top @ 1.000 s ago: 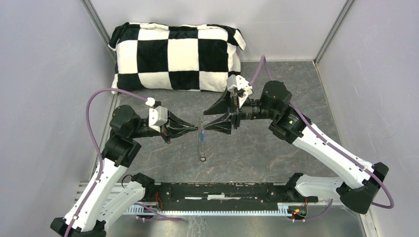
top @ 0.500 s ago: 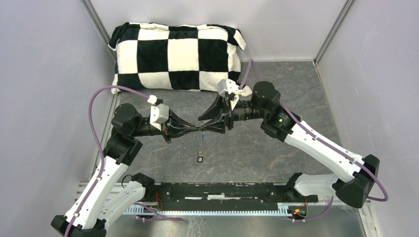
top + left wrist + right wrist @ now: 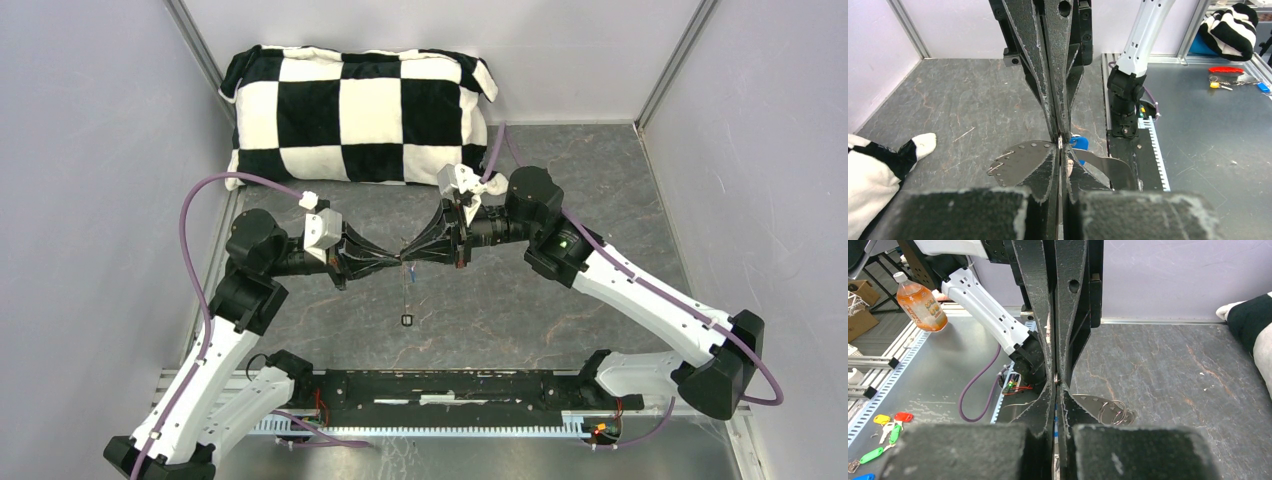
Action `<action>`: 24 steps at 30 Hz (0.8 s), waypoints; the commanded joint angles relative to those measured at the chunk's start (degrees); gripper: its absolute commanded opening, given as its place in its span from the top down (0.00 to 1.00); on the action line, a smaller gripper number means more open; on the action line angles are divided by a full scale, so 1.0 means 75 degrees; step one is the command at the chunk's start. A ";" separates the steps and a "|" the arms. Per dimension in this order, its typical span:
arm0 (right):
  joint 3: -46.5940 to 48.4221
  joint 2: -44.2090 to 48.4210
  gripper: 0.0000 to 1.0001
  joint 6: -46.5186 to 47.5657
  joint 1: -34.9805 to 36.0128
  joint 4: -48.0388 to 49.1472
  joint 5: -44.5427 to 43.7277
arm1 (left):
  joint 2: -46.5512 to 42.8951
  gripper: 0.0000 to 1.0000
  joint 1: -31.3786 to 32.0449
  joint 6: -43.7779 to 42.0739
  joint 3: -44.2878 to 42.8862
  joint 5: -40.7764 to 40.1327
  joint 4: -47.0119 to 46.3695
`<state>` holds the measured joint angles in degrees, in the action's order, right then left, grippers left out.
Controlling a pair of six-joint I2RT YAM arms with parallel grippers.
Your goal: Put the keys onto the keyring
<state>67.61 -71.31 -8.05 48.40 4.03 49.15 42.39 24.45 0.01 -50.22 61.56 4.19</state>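
The keyring (image 3: pixel 405 292) hangs as a thin line on the near side of the checkered pillow (image 3: pixel 355 100), well apart from it. The black-headed key (image 3: pixel 406 321) is at its bottom and the blue-headed key (image 3: pixel 1079 143) beside its top. The left gripper (image 3: pixel 399 263) pinches that top. The right gripper (image 3: pixel 410 260), fingers pressed together, meets it tip to tip; what it grips cannot be told.

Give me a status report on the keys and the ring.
Left gripper and right gripper shut, tip to tip. Keyring hangs from the tips, black key at bottom, blue key beside them. Pillow well clear.
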 commanded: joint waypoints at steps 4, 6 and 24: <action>0.0375 -0.0202 1.00 0.0563 0.0057 -0.1287 -0.0341 | 0.0027 0.90 0.0028 -0.0218 -0.0124 -0.0019 0.0144; 0.0489 -0.0251 1.00 0.0688 0.0062 -0.1623 -0.0391 | 0.0068 0.88 0.0022 -0.0347 -0.0158 -0.0017 0.0324; 0.1063 -0.0243 0.99 0.1012 0.0068 -0.2681 -0.0683 | 0.0017 0.98 0.0022 -0.0531 -0.0186 0.0007 0.0370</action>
<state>72.51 -72.62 -1.48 49.10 -11.35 46.11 43.59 24.51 -1.83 -50.22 61.06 10.17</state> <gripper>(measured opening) 0.010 0.034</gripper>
